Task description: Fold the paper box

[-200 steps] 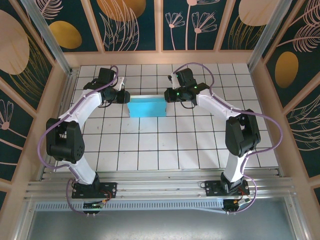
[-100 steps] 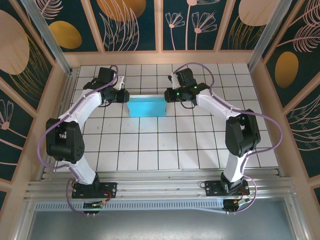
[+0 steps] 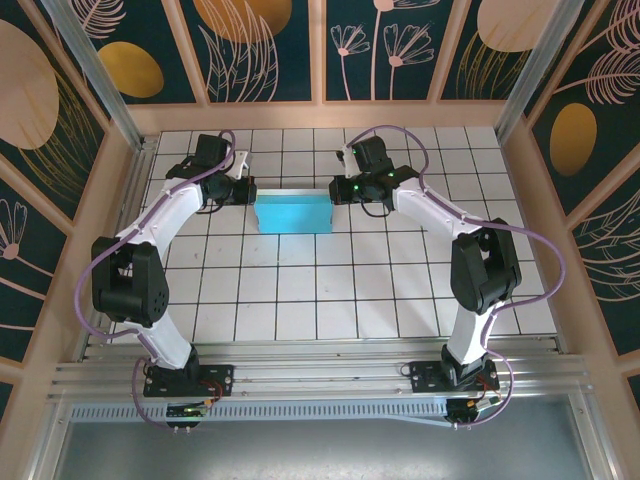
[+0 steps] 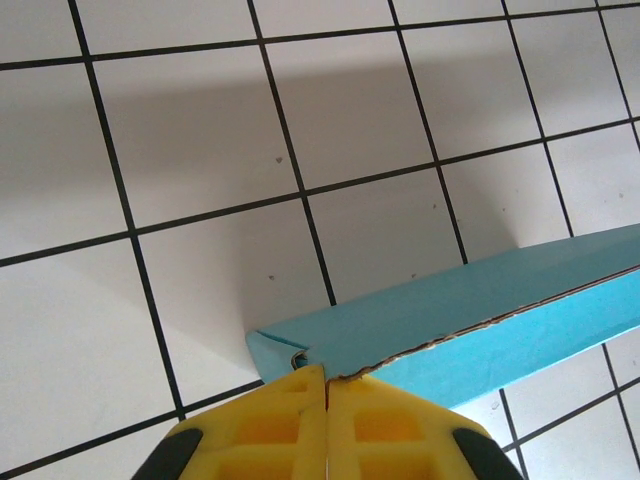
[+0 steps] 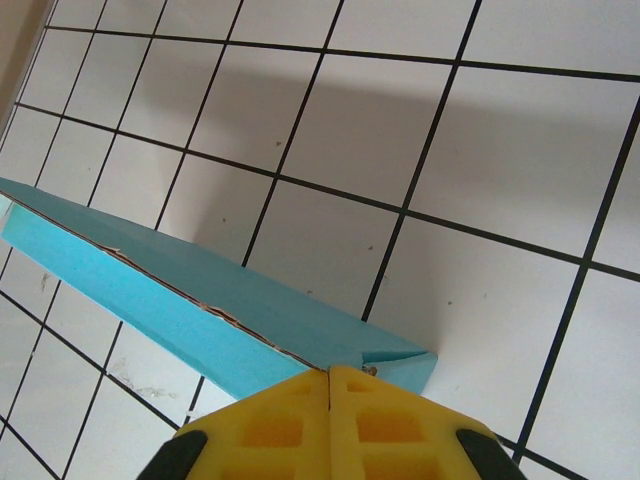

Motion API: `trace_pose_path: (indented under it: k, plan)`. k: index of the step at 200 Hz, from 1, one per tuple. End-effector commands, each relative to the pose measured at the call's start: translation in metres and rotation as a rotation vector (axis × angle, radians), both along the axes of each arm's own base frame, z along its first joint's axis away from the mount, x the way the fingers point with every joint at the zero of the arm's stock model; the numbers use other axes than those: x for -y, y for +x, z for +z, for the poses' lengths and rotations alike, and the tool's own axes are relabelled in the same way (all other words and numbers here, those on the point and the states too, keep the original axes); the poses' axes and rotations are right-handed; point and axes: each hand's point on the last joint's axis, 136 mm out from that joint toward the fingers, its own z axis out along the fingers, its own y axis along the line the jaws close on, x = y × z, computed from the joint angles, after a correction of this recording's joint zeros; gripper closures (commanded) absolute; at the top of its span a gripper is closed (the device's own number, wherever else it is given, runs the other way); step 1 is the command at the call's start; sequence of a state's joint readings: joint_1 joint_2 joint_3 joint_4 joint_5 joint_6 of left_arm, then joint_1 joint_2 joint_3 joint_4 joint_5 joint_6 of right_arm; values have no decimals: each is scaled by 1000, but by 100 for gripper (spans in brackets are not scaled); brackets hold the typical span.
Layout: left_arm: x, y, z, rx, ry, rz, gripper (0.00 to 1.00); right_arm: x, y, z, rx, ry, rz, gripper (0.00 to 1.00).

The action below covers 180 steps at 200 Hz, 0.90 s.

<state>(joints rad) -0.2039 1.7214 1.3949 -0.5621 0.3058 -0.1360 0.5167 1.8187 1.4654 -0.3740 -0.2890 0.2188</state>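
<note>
Box (image 3: pixel 293 213) is at the far middle of the table (image 3: pixel 300 300), blue side showing. Left gripper (image 3: pixel 247 192) pinches its left end and right gripper (image 3: pixel 336 190) its right end, yellow fingers (image 4: pixel 270 425) squeezed together on the card.

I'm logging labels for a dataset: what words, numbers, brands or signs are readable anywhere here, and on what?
None: no text is readable.
The paper box is plain light blue, the left claw and right claw are unmarked yellow, and the tiled table carries only grid lines.
</note>
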Motion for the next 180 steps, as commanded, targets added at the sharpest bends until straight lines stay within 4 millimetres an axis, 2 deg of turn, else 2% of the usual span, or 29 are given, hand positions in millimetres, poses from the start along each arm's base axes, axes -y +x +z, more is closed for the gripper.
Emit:
trace_pose_path:
  k: [1,116,152,180]
  plan:
    - [8,-1,15,26,-59,-3,94,-6,2,14,5,41,-4,94]
    - [8,-20,1,-13,-79,-2,93,-7,-2,9,-93,120,-104,95]
    - [7,-22,-2,-18,-78,0,92,-5,-5,6,-73,112,-100,96]
    - [5,-24,-2,-14,-74,8,91,1,-12,-4,-33,73,-94,97]
